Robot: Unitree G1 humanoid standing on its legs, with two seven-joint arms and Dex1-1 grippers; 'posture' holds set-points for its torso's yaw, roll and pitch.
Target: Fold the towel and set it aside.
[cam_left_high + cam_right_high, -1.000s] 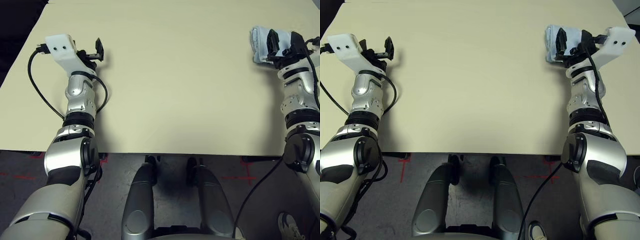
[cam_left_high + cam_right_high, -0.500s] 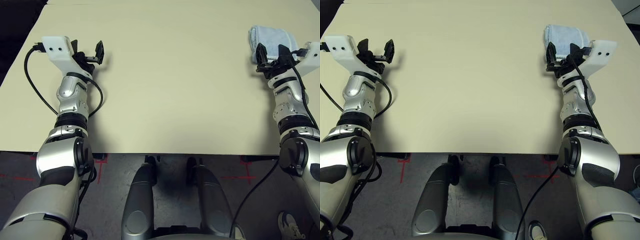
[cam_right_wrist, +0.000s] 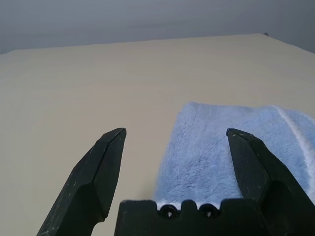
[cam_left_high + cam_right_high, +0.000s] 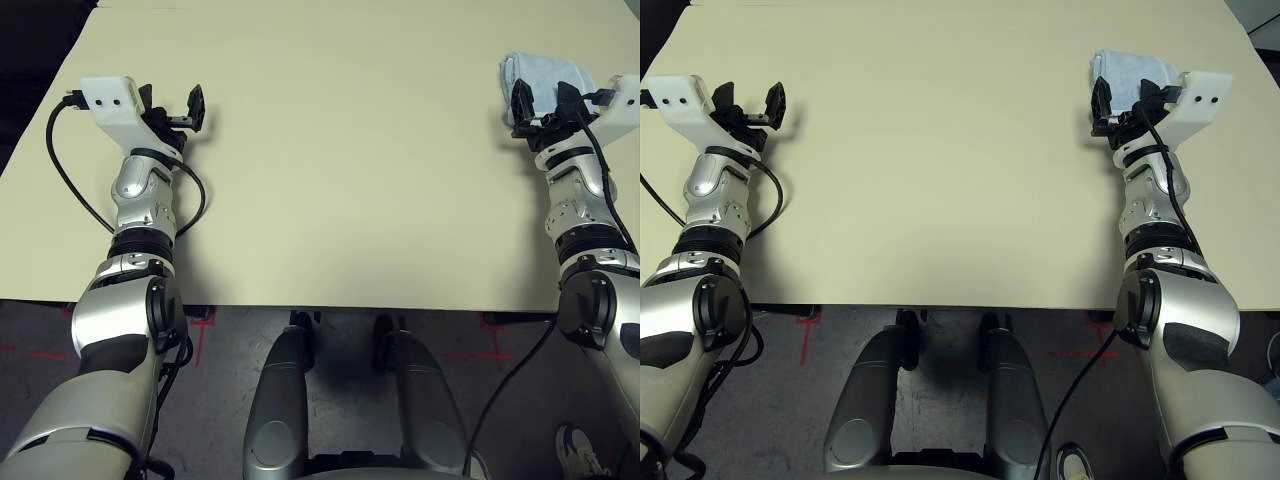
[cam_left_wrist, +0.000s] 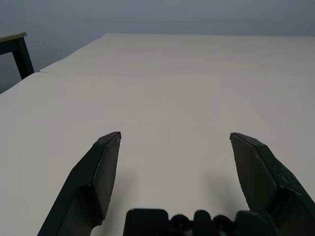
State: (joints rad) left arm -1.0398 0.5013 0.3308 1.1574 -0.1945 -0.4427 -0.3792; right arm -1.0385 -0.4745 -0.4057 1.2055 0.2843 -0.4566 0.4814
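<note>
The light blue towel (image 4: pixel 1127 71) lies folded into a small bundle at the right side of the cream table (image 4: pixel 940 150); its fluffy surface and a whitish stitched line show close up as the towel (image 3: pixel 231 157) in the right wrist view. My right gripper (image 4: pixel 1122 97) hovers open just on the near side of it, holding nothing, one finger over the cloth's edge. My left gripper (image 4: pixel 747 100) stands open over the bare table at the far left, nothing between its black fingers (image 5: pixel 101 172).
The table's left edge runs just beyond my left gripper, with dark floor past it. A black cable (image 4: pixel 70 170) loops from my left wrist over the table. A dark furniture leg (image 5: pixel 19 56) stands past the table's far corner.
My right gripper drew back off the towel toward me, then eased forward again slightly. My left gripper shifted a little to the left.
</note>
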